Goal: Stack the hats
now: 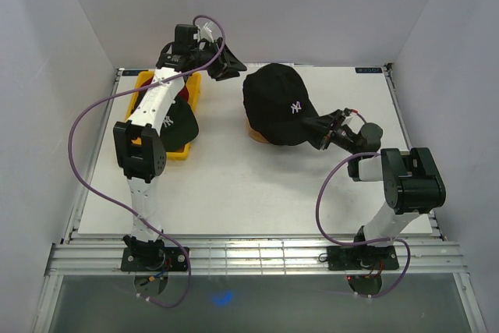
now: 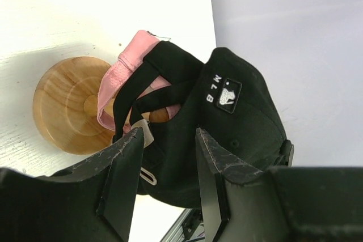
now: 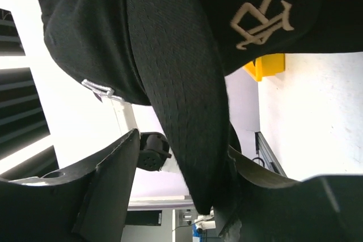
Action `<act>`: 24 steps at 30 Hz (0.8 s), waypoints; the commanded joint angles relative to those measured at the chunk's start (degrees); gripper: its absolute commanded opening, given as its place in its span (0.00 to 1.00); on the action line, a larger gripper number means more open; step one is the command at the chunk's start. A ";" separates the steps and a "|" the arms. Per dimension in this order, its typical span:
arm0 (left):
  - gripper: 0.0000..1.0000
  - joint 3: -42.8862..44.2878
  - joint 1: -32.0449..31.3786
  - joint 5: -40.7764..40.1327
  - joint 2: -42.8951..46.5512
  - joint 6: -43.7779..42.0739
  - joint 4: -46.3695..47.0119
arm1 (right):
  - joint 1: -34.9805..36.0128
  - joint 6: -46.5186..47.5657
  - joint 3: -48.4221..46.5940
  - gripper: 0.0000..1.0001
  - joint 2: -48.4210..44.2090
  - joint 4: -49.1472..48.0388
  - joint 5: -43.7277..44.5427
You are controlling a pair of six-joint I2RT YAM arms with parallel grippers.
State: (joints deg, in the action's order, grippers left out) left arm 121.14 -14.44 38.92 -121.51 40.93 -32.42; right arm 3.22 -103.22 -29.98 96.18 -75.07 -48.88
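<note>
- Far left: dark cap [image 1: 181, 121] lying in yellow tray [image 1: 145, 79], not yet stacked.
- Left gripper [image 2: 169, 134] hovering beyond tray, jaws standing about half apart, gripping nothing.
- Centre: black cap [image 1: 273, 99] sitting on wooden stand [image 2: 65, 106]; pink fabric [image 2: 116, 77] showing beneath, likely another cap.
- Right gripper [image 3: 181, 145] straddling black cap's brim, jaws parted, not clamping.
- Judging stack as partly built, tray cap remaining.
</note>
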 commanded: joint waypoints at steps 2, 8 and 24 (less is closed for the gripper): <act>0.51 2.17 -0.24 -0.51 1.19 -0.59 -0.45 | 0.29 6.43 0.36 0.58 -2.22 -4.86 -2.53; 0.51 2.08 -0.33 -0.68 1.46 -0.50 -0.62 | 0.29 12.95 -1.22 0.46 -2.84 4.57 -2.97; 0.50 1.47 -0.59 -1.12 1.63 -1.02 -1.15 | 0.47 31.76 -8.69 0.50 -0.29 31.47 -4.64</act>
State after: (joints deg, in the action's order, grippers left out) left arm 121.14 -14.76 38.06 -121.51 40.88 -33.04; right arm 3.44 -76.90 -36.49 95.13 -48.58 -51.88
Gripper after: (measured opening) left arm 0.501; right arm 0.507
